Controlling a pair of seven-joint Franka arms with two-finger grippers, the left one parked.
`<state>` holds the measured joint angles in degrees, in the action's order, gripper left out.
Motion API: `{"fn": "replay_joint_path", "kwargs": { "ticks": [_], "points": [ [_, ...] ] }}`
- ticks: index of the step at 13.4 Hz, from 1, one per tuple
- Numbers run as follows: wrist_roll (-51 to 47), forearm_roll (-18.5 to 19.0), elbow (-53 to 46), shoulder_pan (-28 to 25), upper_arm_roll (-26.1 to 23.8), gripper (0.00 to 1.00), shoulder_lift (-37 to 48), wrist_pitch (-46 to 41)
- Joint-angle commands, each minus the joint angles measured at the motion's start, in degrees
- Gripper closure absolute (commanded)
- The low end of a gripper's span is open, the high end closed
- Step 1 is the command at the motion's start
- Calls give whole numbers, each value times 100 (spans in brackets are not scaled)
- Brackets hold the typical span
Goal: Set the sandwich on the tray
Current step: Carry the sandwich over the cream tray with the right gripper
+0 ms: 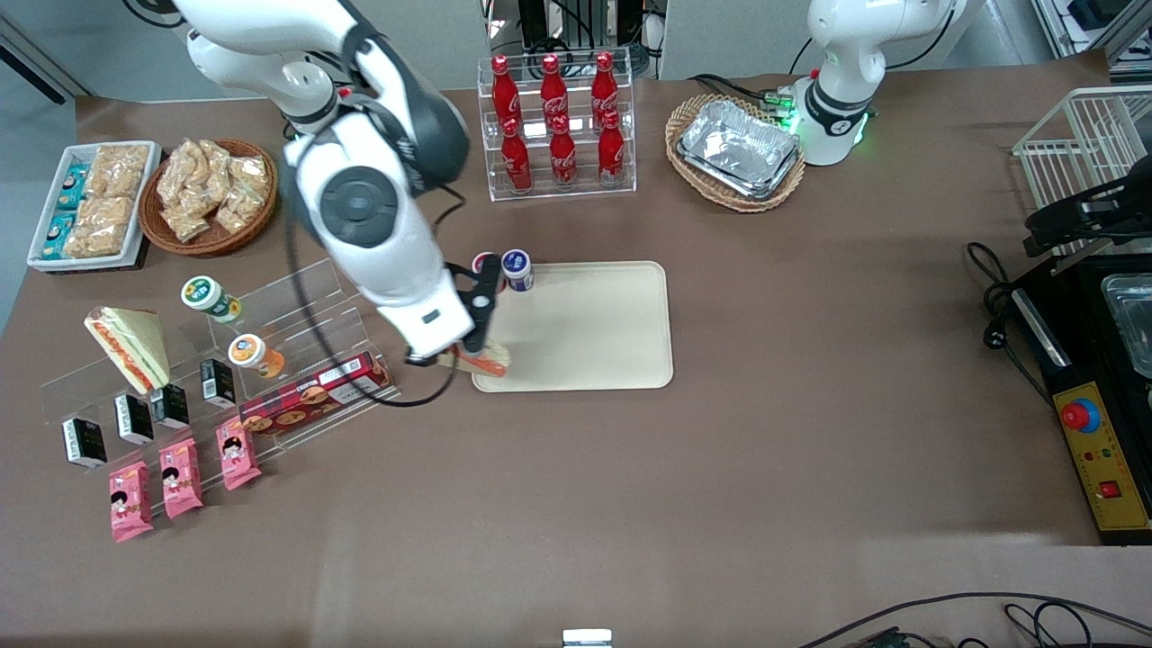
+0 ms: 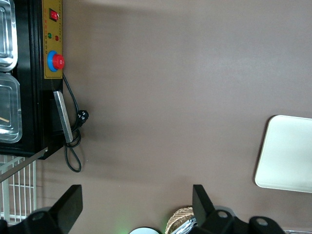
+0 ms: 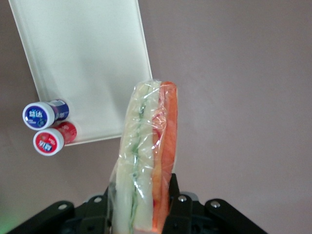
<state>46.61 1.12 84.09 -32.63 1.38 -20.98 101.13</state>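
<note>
Gripper (image 3: pixel 139 207) clamped on the clear-wrapped sandwich (image 3: pixel 146 156), above the tray (image 1: pixel 585 328) corner nearest the front camera. Blue-capped cup (image 1: pixel 517 268) and red-capped cup (image 3: pixel 51 140) at the tray's rim.

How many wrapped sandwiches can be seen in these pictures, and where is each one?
2. One sandwich is held in the pincer over the tray corner nearest the acrylic shelf. The other wedge lies on that shelf, toward the working arm's end. None seems hidden.
</note>
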Motion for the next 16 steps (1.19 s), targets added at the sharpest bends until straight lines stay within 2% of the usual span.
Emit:
{"fn": "replay_joint_path", "kwargs": {
  "ticks": [1,10,16],
  "points": [
    [147,64,248,-243,47,58,-283,651],
    [94,11,248,-868,47,58,-1417,2111],
    [85,38,292,-1211,56,53,-1769,2472]
  ]
}}
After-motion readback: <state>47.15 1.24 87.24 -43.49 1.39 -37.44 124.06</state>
